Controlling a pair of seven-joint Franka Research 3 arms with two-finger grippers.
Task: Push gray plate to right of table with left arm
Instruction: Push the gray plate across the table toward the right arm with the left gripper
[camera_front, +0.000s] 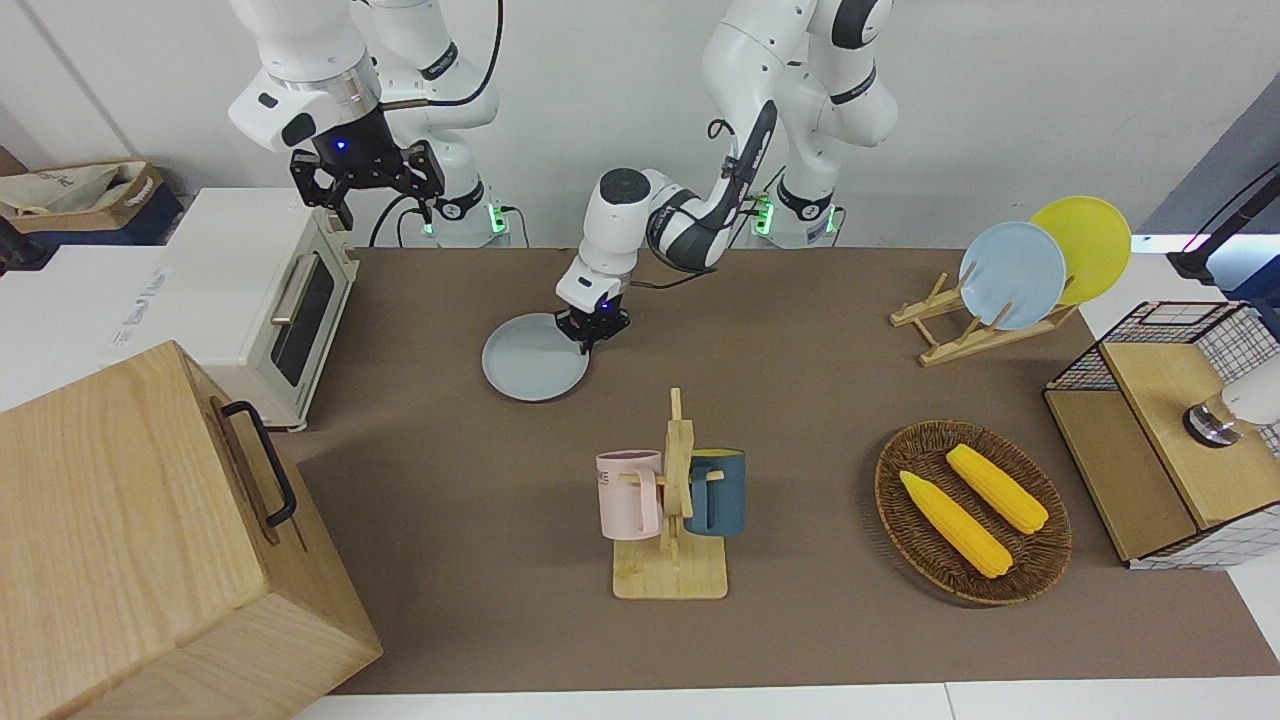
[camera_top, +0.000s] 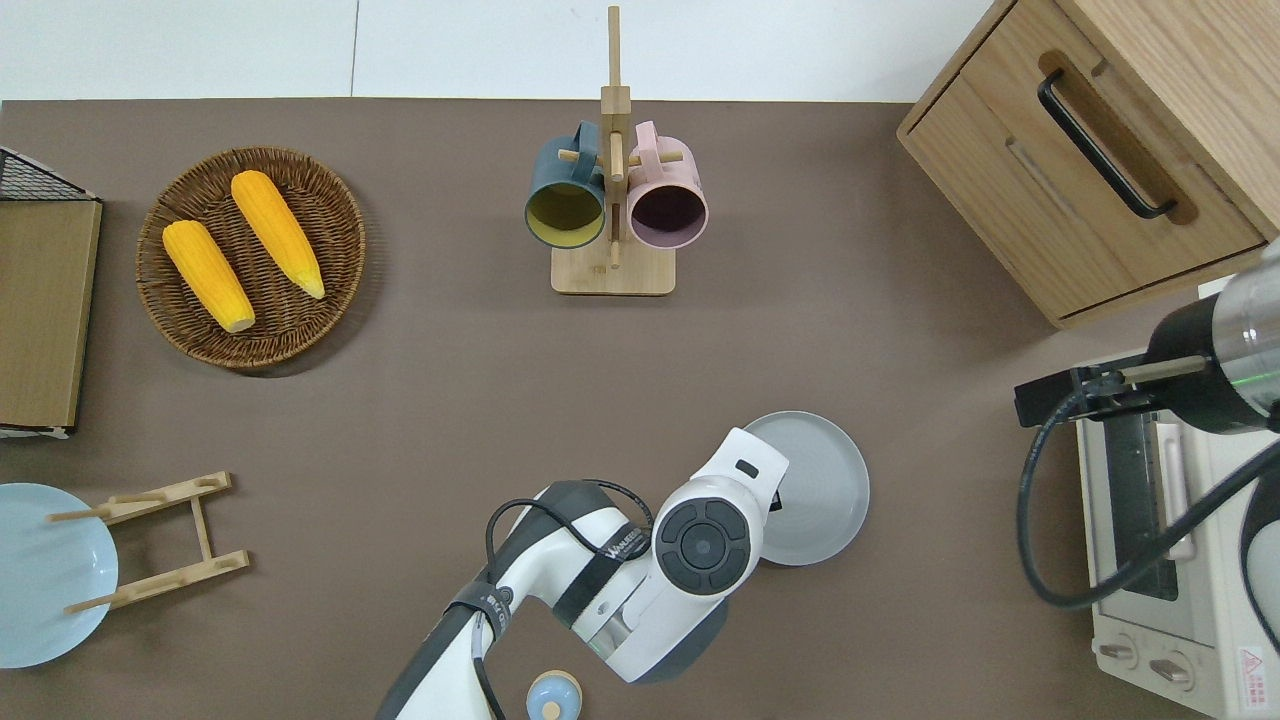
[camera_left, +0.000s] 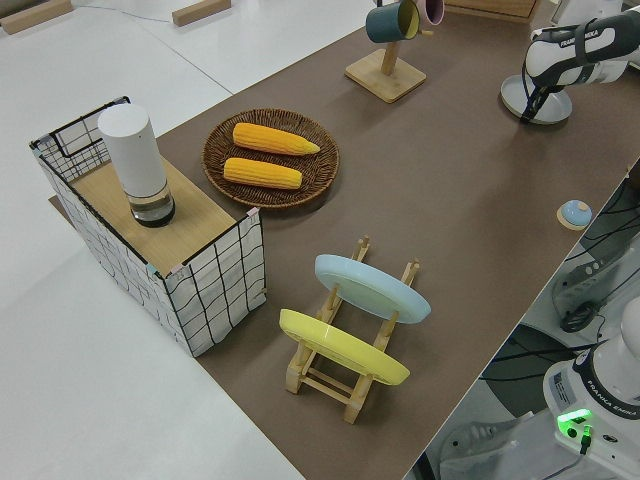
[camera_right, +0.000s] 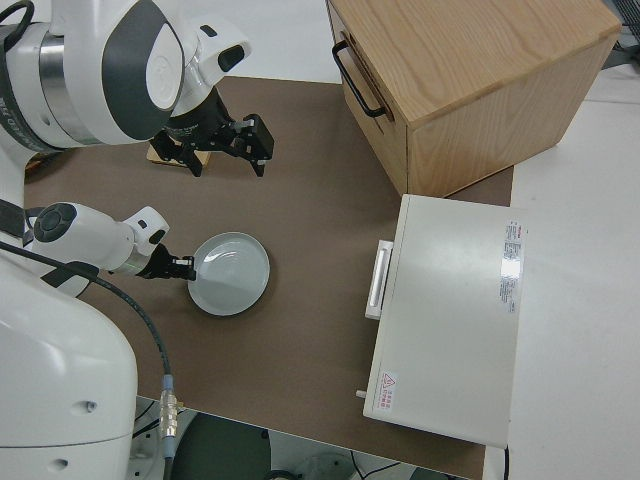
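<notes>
The gray plate (camera_front: 528, 362) lies flat on the brown table (camera_front: 800, 400), nearer to the robots than the mug rack and toward the right arm's end. It also shows in the overhead view (camera_top: 822, 482) and the right side view (camera_right: 235, 275). My left gripper (camera_front: 590, 338) is slightly open and low at the table, its tip against the plate's rim on the side toward the left arm's end. In the overhead view the wrist hides the fingers. My right gripper (camera_front: 385, 205) is open, and that arm is parked.
A white toaster oven (camera_front: 270, 300) and a wooden cabinet (camera_front: 130, 540) stand at the right arm's end. A mug rack (camera_front: 672, 510) holds two mugs mid-table. A corn basket (camera_front: 972, 510), a plate rack (camera_front: 1010, 275) and a wire basket (camera_front: 1160, 440) sit toward the left arm's end.
</notes>
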